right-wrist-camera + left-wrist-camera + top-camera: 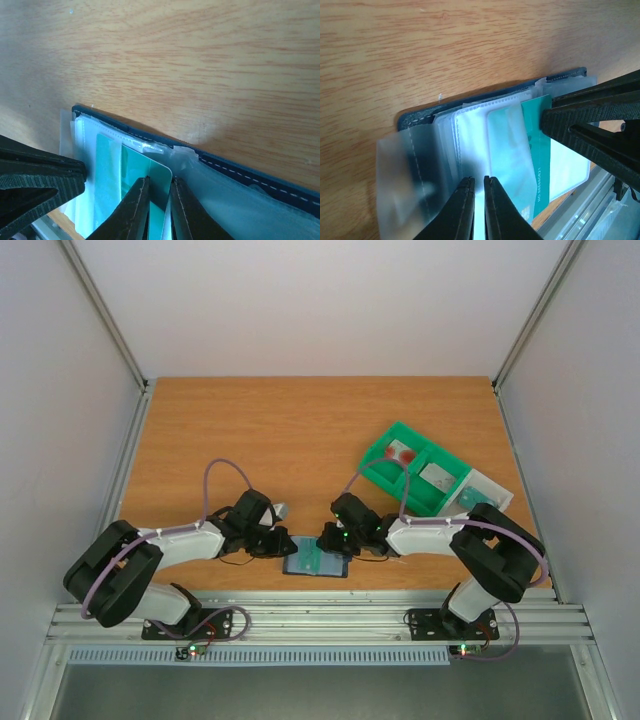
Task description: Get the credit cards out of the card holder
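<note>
two grippers crowd card holder (316, 562), bottom centre of top view. left gripper (479, 179) nearly shut, tips on clear sleeve (405, 175). right gripper (159, 180) barely parted over teal card (132, 172) corner, grip unclear. risk: weak hold lets card slip free, or sleeve drags along.

Bench (250, 430): orange-brown wood-grain top, walled at left, right and far sides.

Directly on it, two items:
1. Card holder (316, 562), slate-blue with a stitched edge. It lies open and flat at about the middle of the near edge, clear plastic sleeves facing up.
2. Green compartmented tray (381, 440) on the right half, about mid-depth. It sits skewed to the bench edges, with a paler end section toward the right edge, well apart from the card holder.
</note>
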